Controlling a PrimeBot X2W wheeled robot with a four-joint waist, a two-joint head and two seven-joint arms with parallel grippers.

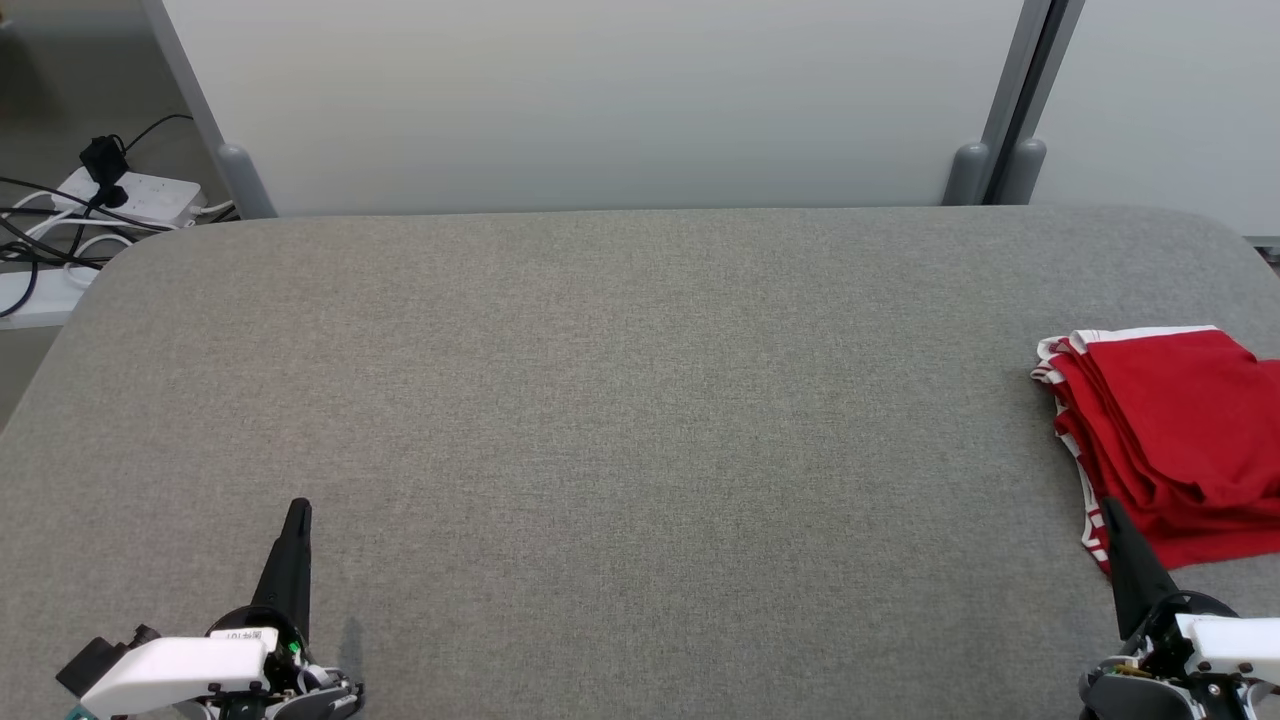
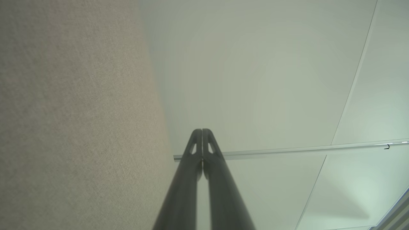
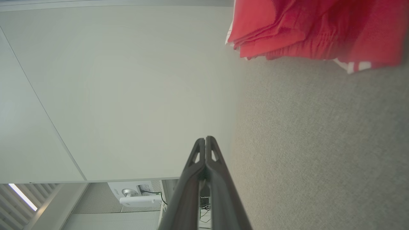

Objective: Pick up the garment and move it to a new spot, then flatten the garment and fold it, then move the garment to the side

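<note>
Nearest, at the lower left of the head view, the left gripper point(image 1: 298, 510) shows over the grey fabric counter point(image 1: 620, 400), with its white wrist housing behind it. In the left wrist view its 2 fingers point(image 2: 187, 182) are pressed together, tips meeting, with nothing between them. They point across the counter toward its far edge.

At the lower right, the right gripper point(image 1: 1112, 508) is closed too. Its 2 fingers point(image 3: 223, 191) meet at the tips in the right wrist view and pinch nothing. In the head view its tip overlaps the near left corner of the garment point(image 1: 1170, 430), but the right wrist view shows bare grey fabric between the fingers and the cloth, so the 2 are apart.

The garment is red with white trim, folded into a stack of several layers. It lies on the counter at its right side, partly cut off by the right edge of the head view. Its layered edges face left, and white trim shows along the far edge and at the near left corner.

Beyond the counter's rounded far edge stands a pale partition point(image 1: 600, 100), with grey posts point(image 1: 1010, 110) toward the right. Farthest left, on the floor, lies a white power strip point(image 1: 140, 195) with a black plug in it and dark cables point(image 1: 40, 240) trailing off.
</note>
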